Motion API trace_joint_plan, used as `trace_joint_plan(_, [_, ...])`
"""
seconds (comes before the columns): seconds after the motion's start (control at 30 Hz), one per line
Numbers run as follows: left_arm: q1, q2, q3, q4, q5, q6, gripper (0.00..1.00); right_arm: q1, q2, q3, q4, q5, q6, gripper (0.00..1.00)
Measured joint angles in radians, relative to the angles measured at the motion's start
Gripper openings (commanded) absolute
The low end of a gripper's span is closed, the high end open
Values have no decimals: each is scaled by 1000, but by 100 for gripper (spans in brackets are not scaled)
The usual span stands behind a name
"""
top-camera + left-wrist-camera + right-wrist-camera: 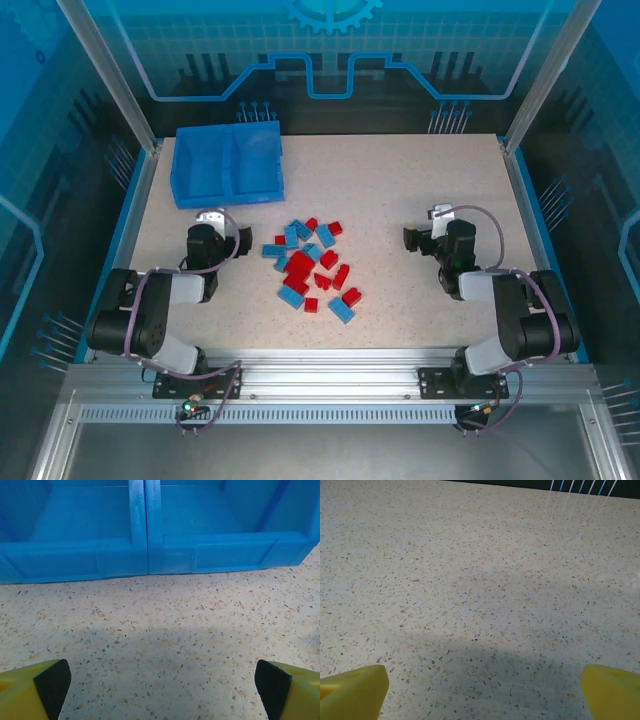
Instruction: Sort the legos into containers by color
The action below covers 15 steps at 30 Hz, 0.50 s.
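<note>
Speckled table (420, 190), blocky plastic legos (310, 270), left end effector (162, 685) and right end effector (485, 687) gaping, empty.

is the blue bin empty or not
Empty: both compartments of the bin show bare blue floors; the legos lie on the table.

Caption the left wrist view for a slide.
Open left gripper above the speckled table, facing the two-compartment blue bin.

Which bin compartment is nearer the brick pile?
The right compartment of the blue rectangular plastic bin; the red and light-blue plastic bricks lie toward its side, farther from the left compartment.
</note>
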Motion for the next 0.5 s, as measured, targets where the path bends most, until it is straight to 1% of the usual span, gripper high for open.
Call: trace_joint_plan(0.5, [0,0,0,5,8,-7,99,0,0,0,0,0,0,100])
